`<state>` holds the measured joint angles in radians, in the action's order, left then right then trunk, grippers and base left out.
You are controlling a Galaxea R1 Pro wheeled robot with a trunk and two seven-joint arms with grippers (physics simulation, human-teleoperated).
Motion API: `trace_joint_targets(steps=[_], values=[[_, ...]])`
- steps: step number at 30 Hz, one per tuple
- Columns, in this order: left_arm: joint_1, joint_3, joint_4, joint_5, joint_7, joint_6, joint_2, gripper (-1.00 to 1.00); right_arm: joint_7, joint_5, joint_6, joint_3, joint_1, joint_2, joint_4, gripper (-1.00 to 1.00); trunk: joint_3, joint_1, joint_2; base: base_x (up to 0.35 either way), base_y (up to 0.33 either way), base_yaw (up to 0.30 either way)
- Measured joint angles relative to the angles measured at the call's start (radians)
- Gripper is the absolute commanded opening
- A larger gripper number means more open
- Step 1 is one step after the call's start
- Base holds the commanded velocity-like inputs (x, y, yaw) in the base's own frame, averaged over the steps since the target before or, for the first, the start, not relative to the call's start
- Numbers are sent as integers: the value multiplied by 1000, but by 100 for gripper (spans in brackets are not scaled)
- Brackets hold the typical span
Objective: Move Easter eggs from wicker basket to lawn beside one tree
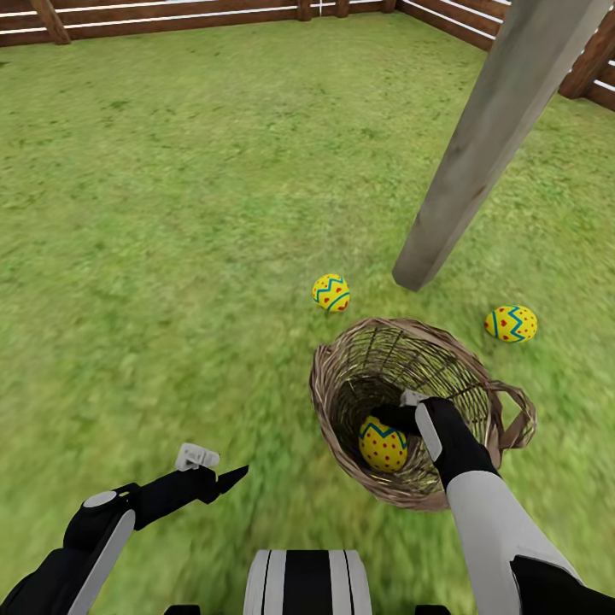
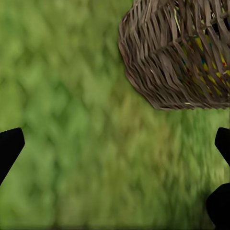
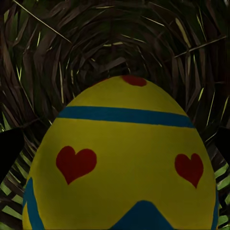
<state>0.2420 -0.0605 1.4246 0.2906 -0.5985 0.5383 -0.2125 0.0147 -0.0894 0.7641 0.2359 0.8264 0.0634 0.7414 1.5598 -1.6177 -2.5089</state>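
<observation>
The lawn runs wide and green to the fence at the far edge. A grey trunk leans in from the upper right and meets the grass right of centre. Near its foot, just this side of it, sits the basket, upright, its mouth facing up.

Two eggs already lie on the grass by that trunk: the left egg just beyond the basket rim, the right egg off to the basket's far right. The last egg is still inside the basket, low against the near wall. So I judge two thirds done: one egg to lift out and set beside the same trunk.

My right claw is down inside the basket, right above that egg. In my right wrist view the egg looms very close between my dark fingers, but I cannot tell whether they are clamped on it or only flanking it. My left claw hangs over bare grass at the near left, spread wide and grasping nothing; in its view the basket wall stands ahead.

The trunk's crown is cut off above, and my right fingertips are lost against the dark weave.
</observation>
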Motion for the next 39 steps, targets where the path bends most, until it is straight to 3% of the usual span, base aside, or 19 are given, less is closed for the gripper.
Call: trace_joint_targets(steps=[21,26,31,39], values=[[0,0,0,0,-3,0,0,100,-2,-4,16,-1,1,0,-3,100,4,0,0,0,0,0],[0,0,0,0,-1,0,0,100,-1,-4,91,-1,1,0,-4,100,4,0,0,0,0,0],[0,0,0,0,2,0,0,100,0,-17,101,-2,2,0,17,100,23,-3,-1,0,0,0],[0,0,0,0,0,0,0,100,0,-27,101,-3,3,0,34,100,35,-4,-2,0,0,0]])
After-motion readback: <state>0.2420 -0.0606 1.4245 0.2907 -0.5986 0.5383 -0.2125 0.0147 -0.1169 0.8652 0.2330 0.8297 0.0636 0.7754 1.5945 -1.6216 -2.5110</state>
